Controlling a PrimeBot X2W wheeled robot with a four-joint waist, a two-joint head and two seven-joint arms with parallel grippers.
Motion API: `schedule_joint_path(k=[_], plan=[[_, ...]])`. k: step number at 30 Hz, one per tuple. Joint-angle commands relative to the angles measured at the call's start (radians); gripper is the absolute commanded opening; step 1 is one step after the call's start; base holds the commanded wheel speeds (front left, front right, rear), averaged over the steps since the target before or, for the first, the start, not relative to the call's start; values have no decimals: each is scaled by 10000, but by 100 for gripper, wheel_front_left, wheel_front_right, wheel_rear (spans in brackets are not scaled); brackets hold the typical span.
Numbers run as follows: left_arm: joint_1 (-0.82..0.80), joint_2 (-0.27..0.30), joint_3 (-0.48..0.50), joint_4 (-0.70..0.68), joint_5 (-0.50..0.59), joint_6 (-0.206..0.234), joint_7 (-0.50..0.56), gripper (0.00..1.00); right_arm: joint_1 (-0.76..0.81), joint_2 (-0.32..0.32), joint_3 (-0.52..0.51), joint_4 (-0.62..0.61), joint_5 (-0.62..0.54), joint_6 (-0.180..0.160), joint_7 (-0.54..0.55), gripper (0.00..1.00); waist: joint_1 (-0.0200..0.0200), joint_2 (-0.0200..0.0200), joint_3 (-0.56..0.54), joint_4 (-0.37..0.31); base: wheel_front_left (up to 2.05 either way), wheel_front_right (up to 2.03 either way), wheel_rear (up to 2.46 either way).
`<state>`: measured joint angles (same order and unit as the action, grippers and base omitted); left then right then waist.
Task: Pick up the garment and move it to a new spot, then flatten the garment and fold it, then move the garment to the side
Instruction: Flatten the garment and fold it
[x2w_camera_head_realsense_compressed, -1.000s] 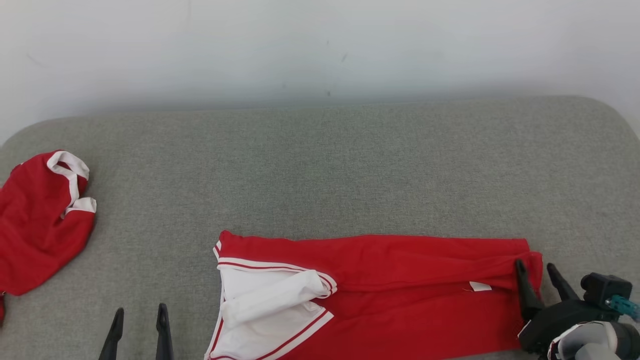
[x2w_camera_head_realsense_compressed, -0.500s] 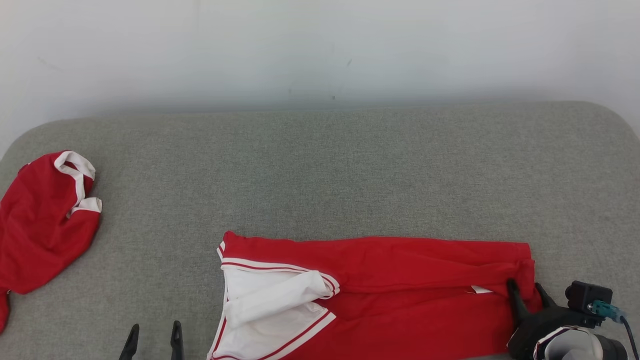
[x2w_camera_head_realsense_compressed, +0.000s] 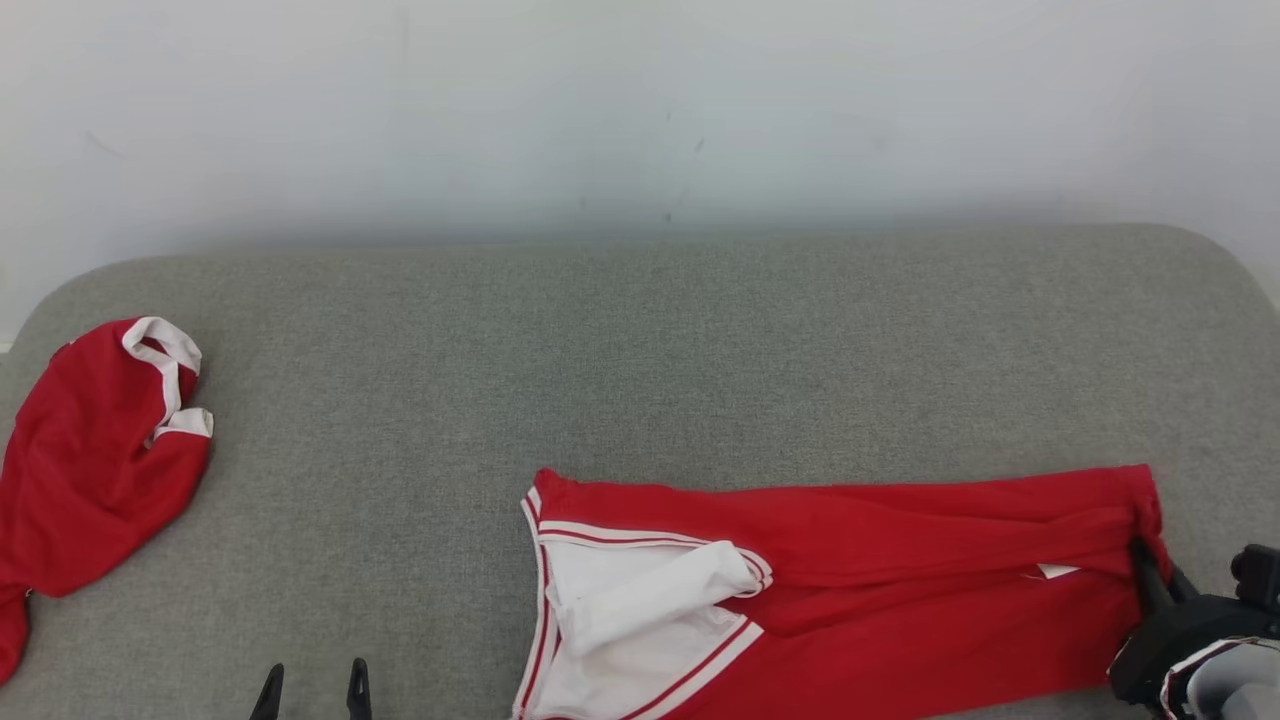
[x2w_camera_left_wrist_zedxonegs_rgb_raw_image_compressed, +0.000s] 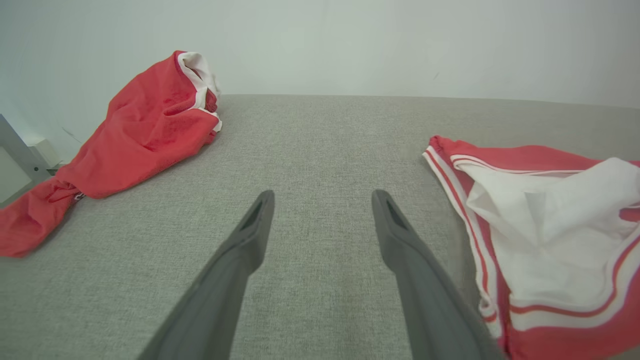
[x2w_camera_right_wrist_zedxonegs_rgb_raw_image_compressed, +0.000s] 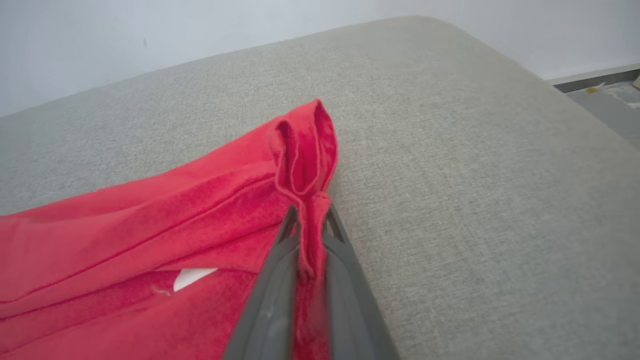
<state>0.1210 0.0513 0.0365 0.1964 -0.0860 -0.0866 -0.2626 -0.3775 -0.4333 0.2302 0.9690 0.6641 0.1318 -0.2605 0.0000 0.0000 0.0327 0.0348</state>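
The garment (x2w_camera_head_realsense_compressed: 900, 560) lies stretched along the front edge of the cushion (x2w_camera_head_realsense_compressed: 640, 350), its right hem pinched in the closed right gripper (x2w_camera_right_wrist_zedxonegs_rgb_raw_image_compressed: 311, 216). The left gripper (x2w_camera_left_wrist_zedxonegs_rgb_raw_image_compressed: 322, 205) hovers spread and empty over the cushion's front left. I reckon that thin pinch could slip if tugged hard.

Red garment (x2w_camera_head_realsense_compressed: 900, 560) on grey cushion (x2w_camera_head_realsense_compressed: 640, 350), right end effector (x2w_camera_head_realsense_compressed: 1152, 566) gripping its right edge

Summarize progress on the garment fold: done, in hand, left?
Done: the red garment lies stretched long on the grey cushion, seemingly folded over once lengthwise. In hand: the right gripper is shut on its bunched end hem; the left gripper is open over bare cushion. Left: finishing the fold and moving it aside.
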Motion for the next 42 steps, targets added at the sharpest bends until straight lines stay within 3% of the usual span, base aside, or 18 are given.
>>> schedule_joint_path(k=[1, 6, 13, 22, 27, 34, 42], plan=[[157, -15, 66, 19, 67, 67, -31, 100, 150, -199, -142, -170, -170, -25, -57, 0, 0, 0, -97, -69, 0, 0, 0], [235, -15, 177, -18, -94, 155, -31, 100, 442, -447, -557, -957, -547, -25, -52, 0, 0, 0, -213, -210, 0, 0, 0], [246, -16, 213, -51, -181, 202, -31, 100, 801, 43, -272, -2480, -975, -25, -38, 0, 0, 0, -234, -368, 0, 0, 0], [83, -16, 251, 42, -120, 196, -31, 100, 835, 1091, 1290, -5009, -1129, -25, 553, 0, 0, 0, -180, -328, 0, 0, 0], [-53, -18, 153, 132, -159, 179, -31, 100, 564, 1972, 2094, -5755, -1259, -25, 1030, 0, 0, 0, -63, -64, 0, 0, 0], [-464, -16, -280, 282, -278, 153, -31, 100, -128, 3081, 2941, -5463, -1556, -25, 1488, 0, 0, 0, 243, 482, 0, 0, 0], [-773, -15, -702, 457, -448, 245, -31, 100, -616, 3708, 3748, -4012, -1710, -25, 1366, 0, 0, 0, 416, 946, 0, 0, 0]])
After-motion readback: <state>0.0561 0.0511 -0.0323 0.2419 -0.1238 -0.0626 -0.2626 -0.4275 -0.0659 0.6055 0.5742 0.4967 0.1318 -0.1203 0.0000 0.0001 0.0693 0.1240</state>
